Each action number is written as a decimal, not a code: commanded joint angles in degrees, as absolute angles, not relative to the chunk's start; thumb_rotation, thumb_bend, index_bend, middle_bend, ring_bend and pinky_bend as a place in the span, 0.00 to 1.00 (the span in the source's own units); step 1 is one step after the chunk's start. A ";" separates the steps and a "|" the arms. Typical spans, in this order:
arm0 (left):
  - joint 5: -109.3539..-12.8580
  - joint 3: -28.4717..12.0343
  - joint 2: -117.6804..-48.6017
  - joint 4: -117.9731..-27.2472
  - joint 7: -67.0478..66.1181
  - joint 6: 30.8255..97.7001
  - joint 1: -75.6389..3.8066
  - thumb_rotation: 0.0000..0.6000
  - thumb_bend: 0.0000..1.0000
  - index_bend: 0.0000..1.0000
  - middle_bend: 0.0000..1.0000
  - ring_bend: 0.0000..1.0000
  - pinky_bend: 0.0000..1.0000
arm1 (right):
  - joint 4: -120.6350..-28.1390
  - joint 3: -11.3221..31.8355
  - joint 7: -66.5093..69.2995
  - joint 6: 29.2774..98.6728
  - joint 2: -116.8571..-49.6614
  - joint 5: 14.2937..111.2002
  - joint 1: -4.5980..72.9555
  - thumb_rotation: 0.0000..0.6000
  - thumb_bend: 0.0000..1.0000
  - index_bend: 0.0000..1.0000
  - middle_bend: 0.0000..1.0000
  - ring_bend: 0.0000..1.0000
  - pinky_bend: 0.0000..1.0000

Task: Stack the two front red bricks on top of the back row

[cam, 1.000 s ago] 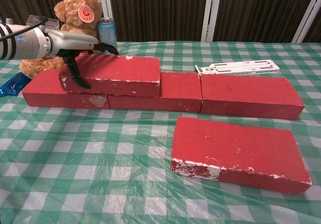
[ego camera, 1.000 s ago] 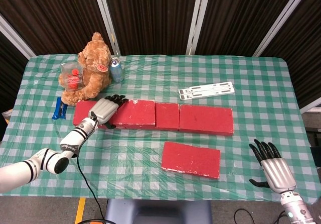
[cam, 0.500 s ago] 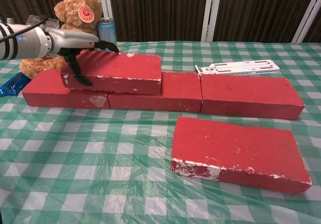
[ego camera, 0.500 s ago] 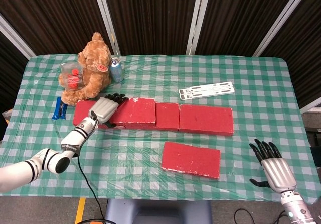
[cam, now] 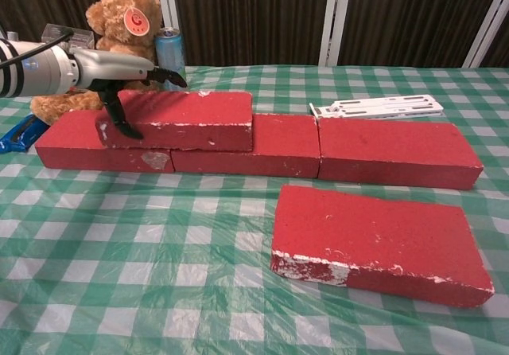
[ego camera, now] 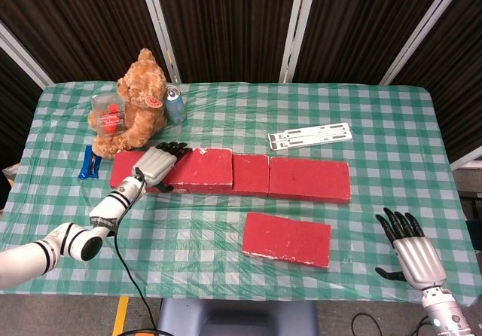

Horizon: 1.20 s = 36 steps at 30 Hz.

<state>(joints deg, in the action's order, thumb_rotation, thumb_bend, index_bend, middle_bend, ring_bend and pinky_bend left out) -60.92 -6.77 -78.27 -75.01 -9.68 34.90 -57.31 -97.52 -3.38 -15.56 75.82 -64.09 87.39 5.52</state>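
Green-checked cloth is covering the tabletop [cam: 159, 291], and one red brick [cam: 179, 120] is sitting atop the back row [cam: 318, 152] at its left end — the left hand [cam: 119, 72] is gripping its left edge. A second red brick [ego camera: 287, 239] is lying in front, untouched. The right hand [ego camera: 410, 251] is resting apart, fingers spread — holding nothing.

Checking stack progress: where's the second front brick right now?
The front brick lies flat on the table, right of centre, just before the back row, nearer the right hand.
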 commanded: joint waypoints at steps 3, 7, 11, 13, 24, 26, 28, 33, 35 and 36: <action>-60.64 -6.74 -78.24 -74.63 -9.19 34.33 -57.28 1.00 0.22 0.00 0.00 0.00 0.10 | -97.46 -3.29 -15.48 75.98 -64.10 87.34 5.46 0.91 0.09 0.00 0.00 0.00 0.00; -60.43 -6.76 -78.15 -74.45 -8.67 33.61 -57.39 1.00 0.21 0.00 0.00 0.00 0.09 | -97.42 -3.22 -15.51 75.96 -64.12 87.17 5.46 0.91 0.09 0.00 0.00 0.00 0.00; -61.05 -6.84 -77.75 -75.24 -8.05 33.52 -57.35 1.00 0.21 0.00 0.00 0.00 0.09 | -97.38 -3.15 -15.59 76.01 -64.21 87.09 5.45 0.91 0.09 0.00 0.00 0.00 0.00; -61.67 -6.82 -77.44 -75.92 -7.98 34.03 -57.19 1.00 0.21 0.00 0.00 0.00 0.09 | -97.36 -3.15 -15.66 75.99 -64.27 87.09 5.46 0.92 0.09 0.00 0.00 0.00 0.00; -71.50 -2.47 -67.84 -91.29 -10.72 53.32 -46.00 1.00 0.20 0.00 0.00 0.00 0.07 | -95.56 -3.67 -9.05 76.55 -66.21 91.47 6.35 0.91 0.09 0.00 0.00 0.00 0.00; -76.16 0.83 -66.03 -94.14 -11.35 60.37 -40.82 1.00 0.21 0.00 0.00 0.00 0.07 | -95.24 -3.67 -5.55 75.04 -67.62 92.07 7.46 0.91 0.09 0.00 0.00 0.00 0.00; -80.54 4.47 -65.30 -94.79 -11.89 67.01 -35.42 1.00 0.22 0.00 0.00 0.00 0.06 | -95.73 -3.86 -3.28 73.21 -68.48 93.03 8.86 0.91 0.09 0.00 0.00 0.00 0.00; -86.85 10.51 -68.93 -88.20 -9.26 80.16 -23.18 1.00 0.25 0.00 0.00 0.00 0.06 | -99.00 -3.97 -3.06 68.84 -71.21 93.94 11.82 0.91 0.09 0.00 0.00 0.00 0.00; -87.74 11.25 -70.60 -85.12 -7.20 83.19 -20.06 1.00 0.25 0.00 0.00 0.00 0.06 | -100.78 -3.57 -3.68 66.82 -72.50 93.00 12.94 0.91 0.09 0.00 0.00 0.00 0.00; -88.08 11.43 -71.33 -83.66 -6.06 84.51 -18.72 1.00 0.25 0.00 0.00 0.00 0.06 | -101.56 -3.25 -4.48 65.79 -73.16 92.16 13.45 0.91 0.09 0.00 0.00 0.00 0.00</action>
